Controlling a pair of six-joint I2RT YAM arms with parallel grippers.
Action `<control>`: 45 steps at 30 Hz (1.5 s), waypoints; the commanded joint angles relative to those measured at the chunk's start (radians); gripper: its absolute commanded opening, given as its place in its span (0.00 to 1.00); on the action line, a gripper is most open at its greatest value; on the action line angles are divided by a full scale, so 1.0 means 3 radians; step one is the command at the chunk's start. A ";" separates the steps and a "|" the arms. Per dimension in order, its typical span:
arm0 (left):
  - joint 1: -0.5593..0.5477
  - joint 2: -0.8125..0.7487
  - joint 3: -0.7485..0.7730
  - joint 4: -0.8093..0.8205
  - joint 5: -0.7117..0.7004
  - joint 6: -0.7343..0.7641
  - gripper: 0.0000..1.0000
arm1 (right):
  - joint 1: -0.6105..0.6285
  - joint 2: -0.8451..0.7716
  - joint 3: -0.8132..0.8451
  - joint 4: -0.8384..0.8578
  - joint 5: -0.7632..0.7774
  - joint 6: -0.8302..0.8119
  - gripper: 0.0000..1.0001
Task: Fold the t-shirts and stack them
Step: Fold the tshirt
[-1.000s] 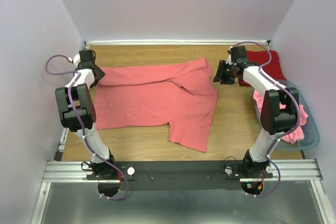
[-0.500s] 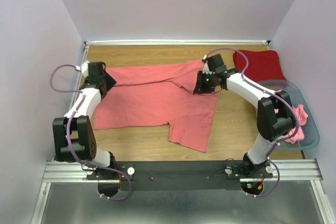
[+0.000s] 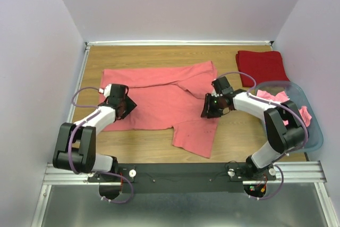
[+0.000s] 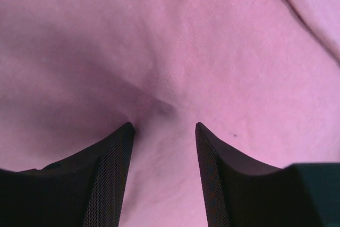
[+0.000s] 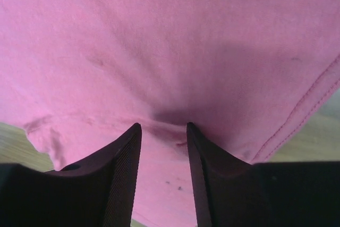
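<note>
- Top external view: the left gripper (image 3: 125, 108) is lowered onto the left edge of the salmon t-shirt (image 3: 159, 99), which is spread flat across the middle of the table (image 3: 149, 57).
- Left wrist view: its fingers (image 4: 114, 168) are held partly apart, tips pressed into the cloth, with a small pucker gathered between them. Whether that pucker is truly pinched cannot be told.
- The t-shirt is judged light, soft and limp. It will sag and drag rather than keep its shape, and it is likely to slide easily over the smooth wood.
- A hold is best taken at a hem or sleeve seam, where the cloth is doubled. A pinch in the open middle is likely to lift only one layer.
- The right gripper (image 3: 208, 109) is set on the shirt's right side, close to its side hem. In the right wrist view its fingers (image 5: 125, 174) are likewise parted a little, with a dark crease drawn up between the tips.
- A deep red t-shirt (image 3: 261, 66) is laid folded at the table's far right corner, well apart from both grippers.
- More pink t-shirts (image 3: 304, 114) are heaped in the basket (image 3: 317, 136) at the right edge.
</note>
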 commanded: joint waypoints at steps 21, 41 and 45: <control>0.0667 -0.0913 0.0258 -0.0113 -0.0067 0.0429 0.78 | -0.0873 -0.0635 0.0764 -0.0675 0.0687 -0.0640 0.64; 0.1156 0.1450 0.1932 0.0369 0.0777 0.1320 0.66 | -0.1656 0.1099 0.1936 0.0221 -0.0802 -0.0569 0.54; 0.1156 0.1624 0.1957 0.0414 0.0879 0.1233 0.71 | -0.1656 0.1314 0.2013 0.0226 -0.0803 -0.0539 0.54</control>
